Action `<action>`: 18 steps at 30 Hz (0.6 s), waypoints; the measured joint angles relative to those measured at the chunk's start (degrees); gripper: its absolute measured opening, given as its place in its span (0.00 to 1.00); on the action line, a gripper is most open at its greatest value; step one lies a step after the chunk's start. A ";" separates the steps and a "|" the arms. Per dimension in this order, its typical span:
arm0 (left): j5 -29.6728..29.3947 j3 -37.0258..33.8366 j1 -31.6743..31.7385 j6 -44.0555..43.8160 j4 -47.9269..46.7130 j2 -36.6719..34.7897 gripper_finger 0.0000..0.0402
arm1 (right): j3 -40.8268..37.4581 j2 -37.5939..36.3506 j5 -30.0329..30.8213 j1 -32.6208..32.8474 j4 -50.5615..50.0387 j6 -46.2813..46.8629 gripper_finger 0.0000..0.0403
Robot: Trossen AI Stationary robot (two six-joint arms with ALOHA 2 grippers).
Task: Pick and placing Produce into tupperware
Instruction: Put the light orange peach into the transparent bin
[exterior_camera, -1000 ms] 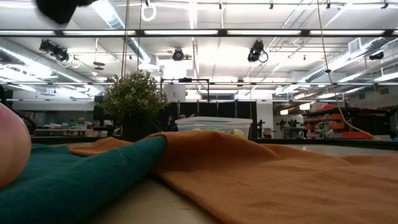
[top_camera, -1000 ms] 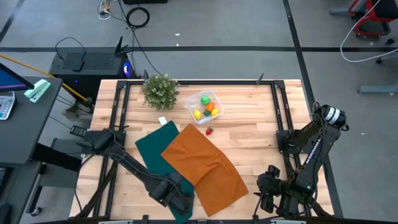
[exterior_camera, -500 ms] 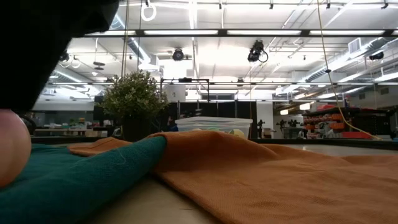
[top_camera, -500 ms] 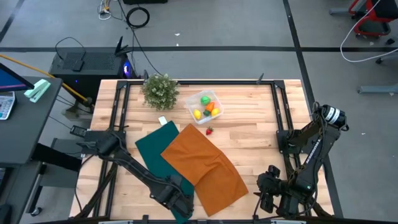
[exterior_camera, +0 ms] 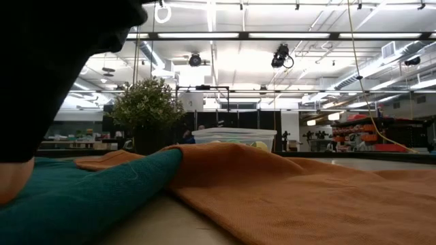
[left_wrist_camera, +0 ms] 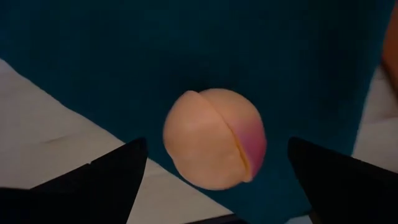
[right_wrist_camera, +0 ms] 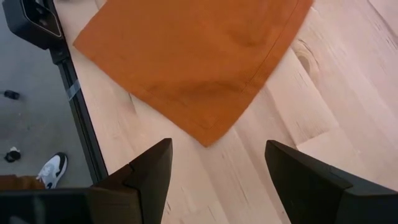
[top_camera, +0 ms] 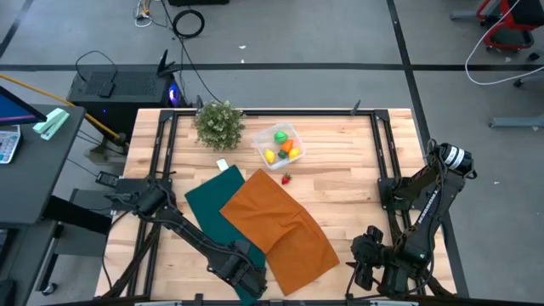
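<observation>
Two cloths (top_camera: 280, 225) around peach (left_wrist_camera: 214, 138), plant (top_camera: 219, 123)

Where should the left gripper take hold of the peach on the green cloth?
Across its round middle, from straight above. The peach lies free on the green cloth, and the open left gripper already straddles it, one finger on each side.

A peach-coloured fruit (left_wrist_camera: 214, 138) with a pink blush is seen on a teal cloth (left_wrist_camera: 186, 50); an orange cloth (top_camera: 279, 223) is overlapped with it.
</observation>
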 joint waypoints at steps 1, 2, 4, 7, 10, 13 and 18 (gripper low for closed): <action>0.00 0.01 0.00 0.01 0.03 0.03 0.99 | 0.00 0.00 0.01 0.00 -0.01 0.00 0.56; 0.01 0.01 0.00 0.11 -0.04 0.10 0.99 | 0.00 0.00 0.01 0.00 0.00 0.00 0.56; 0.09 0.01 -0.02 0.25 -0.14 0.31 0.99 | 0.00 0.00 0.03 0.00 0.00 0.00 0.56; 0.09 0.01 0.00 0.35 -0.30 0.35 0.99 | 0.00 0.00 0.03 0.00 -0.01 0.00 0.56; 0.09 0.01 0.09 0.35 -0.79 0.70 0.99 | 0.00 0.00 0.03 0.00 -0.02 -0.02 0.56; 0.09 0.06 0.11 0.35 -0.56 0.96 0.97 | 0.00 0.00 0.03 0.00 -0.02 -0.02 0.56; 0.09 0.01 0.15 0.35 -0.67 1.11 0.91 | 0.00 0.00 0.06 0.00 -0.02 -0.04 0.56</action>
